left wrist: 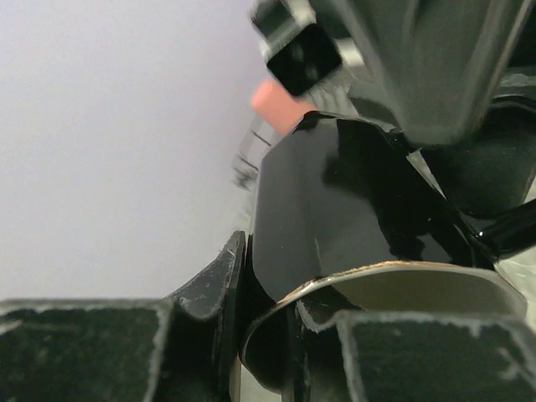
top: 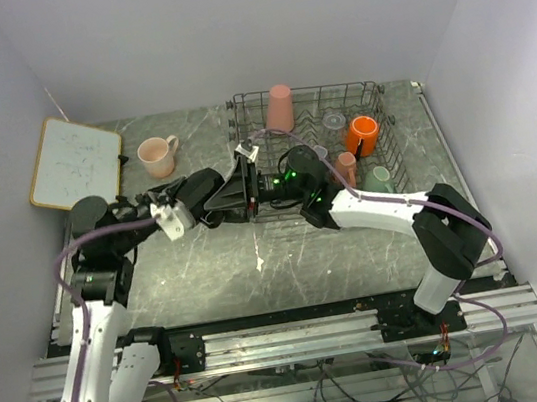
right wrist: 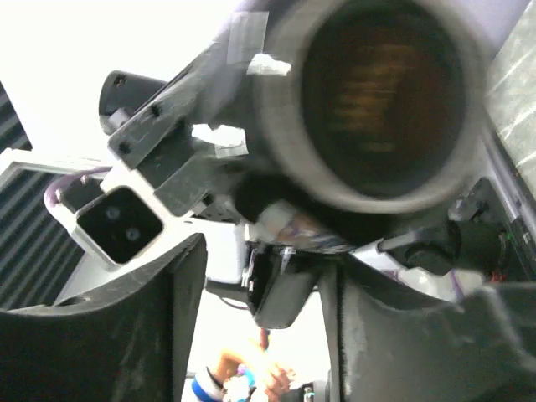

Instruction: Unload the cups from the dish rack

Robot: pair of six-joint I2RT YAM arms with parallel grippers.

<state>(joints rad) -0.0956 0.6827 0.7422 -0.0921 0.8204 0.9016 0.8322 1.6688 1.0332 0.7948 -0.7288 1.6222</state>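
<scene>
At the front-left corner of the dish rack (top: 312,87), seen from above, the left pincer (top: 239,189) and right pincer (top: 271,180) meet nose to nose. Whatever sits between them is lost against the dark metal. The pink tumbler (top: 280,108) and orange cup (top: 361,134) sit in the rack, and a pale pink mug (top: 157,157) is out on the tabletop (top: 208,271).

Left wrist now: there's the black cup (left wrist: 335,201), glossy, mouth toward the lens, pale inside. The left pincer is clenched on it near the rim, one finger (left wrist: 219,289) pressed against the outer wall. It looks like glazed ceramic (slick, stiff, chippable, some weight to it), so I'd take it squarely across the wall just below the rim, never on the lip alone.

Right wrist: a round dark end with a grey ring fills the top of the view, probably that cup's foot, just beyond the right fingers (right wrist: 126,327). Not gripping there: the right fingers are opening.
</scene>
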